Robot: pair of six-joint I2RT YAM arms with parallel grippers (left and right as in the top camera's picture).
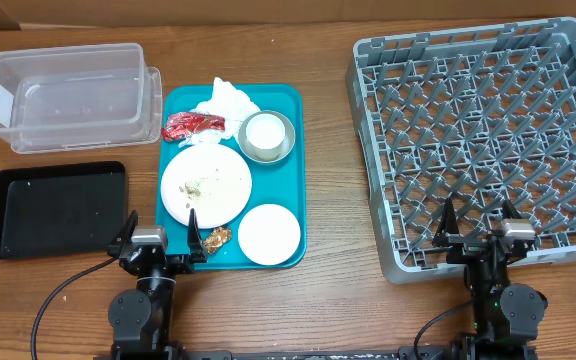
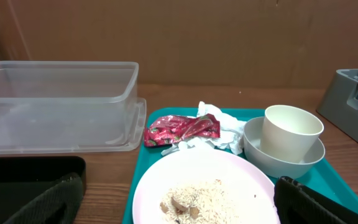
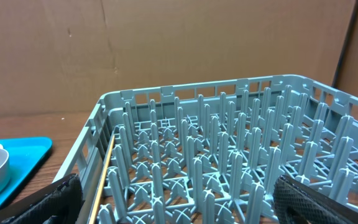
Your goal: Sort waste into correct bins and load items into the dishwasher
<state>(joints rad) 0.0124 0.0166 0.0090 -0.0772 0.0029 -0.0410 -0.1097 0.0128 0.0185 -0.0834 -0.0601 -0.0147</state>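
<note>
**Bench state: loaded tray, two bins, rack**

Landmark: teal rectangular plastic tray [image 1: 290, 185], centre-left on the wooden table [image 1: 338, 290].

On the tray:
- Large white round plate [image 1: 206, 185], middle of the tray, with scattered rice grains and small brown bits on it.
- Small white round plate [image 1: 269, 234], near right corner of the tray.
- Grey bowl [image 1: 286, 142], far right part of the tray, with a white cup [image 1: 264, 132] standing upright inside it.
- Crumpled white napkin [image 1: 226, 100], at the tray's far edge.
- Red foil wrapper [image 1: 193, 125], just left of the bowl and touching the napkin.
- Brown food scrap [image 1: 218, 238], between the two plates at the near edge.

Around the tray:
- Clear rectangular plastic bin [image 1: 68, 50], just left of the tray's far half.
- Black shallow plastic bin [image 1: 56, 208], left of the tray's near half.
- Grey plastic dish rack [image 1: 478, 140], well apart to the tray's right. The right wrist view shows a thin tan stick [image 3: 105, 171] along the rack wall facing the tray.

Grippers:
- Left gripper [image 1: 158, 240] is at the tray's near left corner, fingers [image 2: 48, 202] spread wide, holding nothing.
- Right gripper [image 1: 480, 235] is over the rack's near edge, fingers [image 3: 316, 202] spread wide, holding nothing.
</note>
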